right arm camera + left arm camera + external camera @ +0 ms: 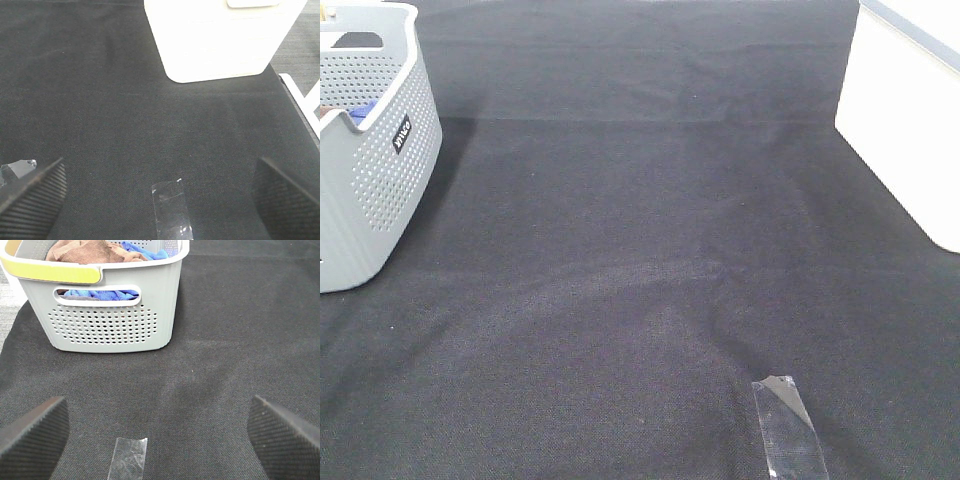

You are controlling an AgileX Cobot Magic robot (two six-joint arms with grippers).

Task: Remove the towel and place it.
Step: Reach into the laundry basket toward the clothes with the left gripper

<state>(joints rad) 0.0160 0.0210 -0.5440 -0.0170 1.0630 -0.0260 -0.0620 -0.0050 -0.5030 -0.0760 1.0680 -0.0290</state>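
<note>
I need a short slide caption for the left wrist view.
Open left gripper faces grey basket holding brown towel and blue cloth.

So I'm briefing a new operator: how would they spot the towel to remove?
Find the grey perforated basket on the black surface. The towel is heaped inside it, by the yellow rim section. It is brown and plush, while the cloth beside it is blue.

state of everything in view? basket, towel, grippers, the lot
grey basket, upright on the black cloth, holding cloths
brown towel, bunched in the basket, not yet removed
blue cloth, bunched in the basket beside the towel
left gripper, open, empty
right gripper, open, empty
white container, upright, inside hidden
tape strip, flat on the cloth
</note>
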